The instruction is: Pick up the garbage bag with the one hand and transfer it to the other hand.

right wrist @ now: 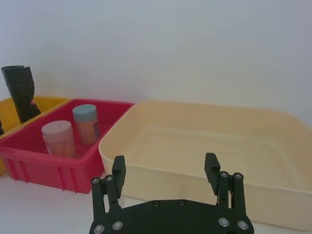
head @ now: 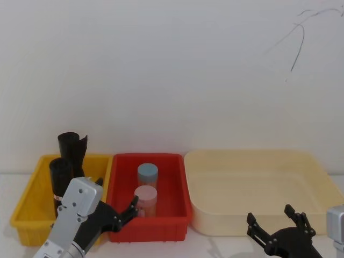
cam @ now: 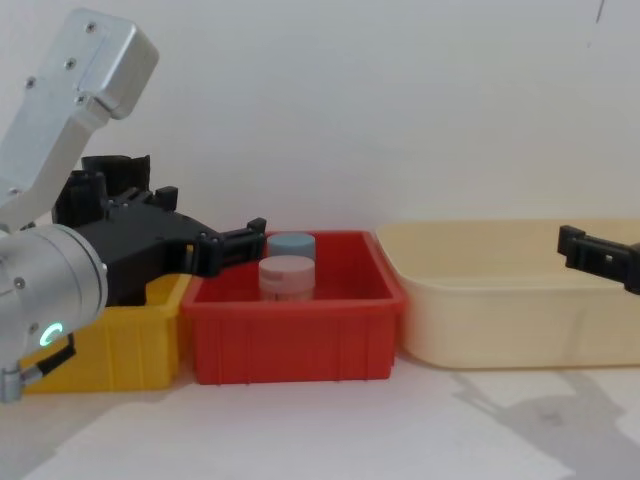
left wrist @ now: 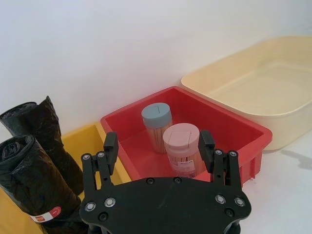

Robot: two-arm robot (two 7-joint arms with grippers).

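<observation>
Bag (left wrist: 29, 175) upright in the yellow bin (head: 27, 207), close beside another black roll (left wrist: 41, 126), maybe touching. Left gripper (left wrist: 158, 141) at the front, where yellow bin meets red bin (head: 161, 228), fingers apart, holding nothing. Right gripper (right wrist: 165, 163) low before the cream tub (head: 242, 154), fingers apart too.

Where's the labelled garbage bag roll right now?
The garbage bag stands in the yellow bin at the robot's left, nearer than the second black roll and beside the red bin; the open left gripper hovers close by.
</observation>
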